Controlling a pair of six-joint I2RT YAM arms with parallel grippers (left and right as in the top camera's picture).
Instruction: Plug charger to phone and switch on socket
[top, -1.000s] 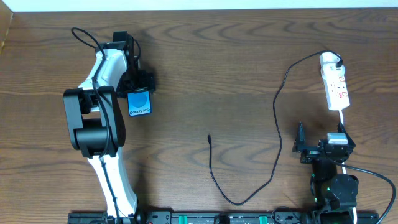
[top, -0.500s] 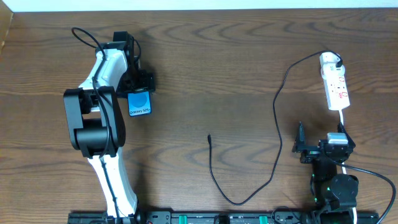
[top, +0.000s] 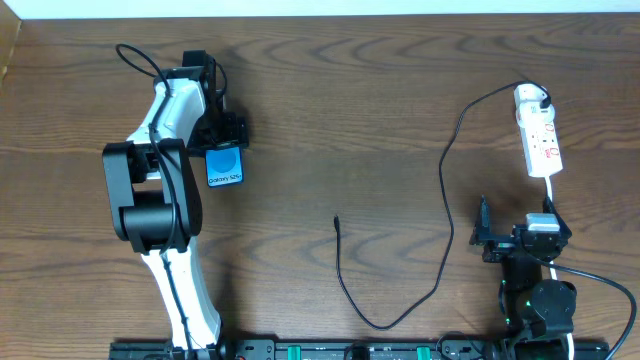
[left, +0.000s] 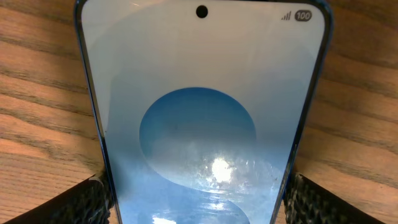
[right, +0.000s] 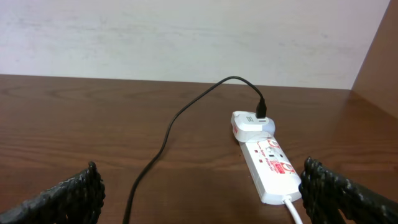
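Note:
The phone (top: 226, 165), blue screen up, lies on the table at the left. My left gripper (top: 224, 140) is over its far end. In the left wrist view the phone (left: 199, 74) fills the frame and my left gripper (left: 199, 186) is closing with its fingers on either side of it, not yet gripping. The black charger cable (top: 445, 200) runs from a free tip (top: 337, 220) at mid-table, loops near the front edge and rises to the socket (top: 541, 137), where its head sits in a white adapter (right: 252, 123). My right gripper (top: 512, 232) is open and empty, just in front of the socket (right: 270, 165).
The socket's white cord (top: 552, 195) runs back toward the right arm's base (top: 538, 300). The left arm (top: 160, 190) stretches from the front edge to the phone. The table's back edge meets a pale wall (right: 186, 37).

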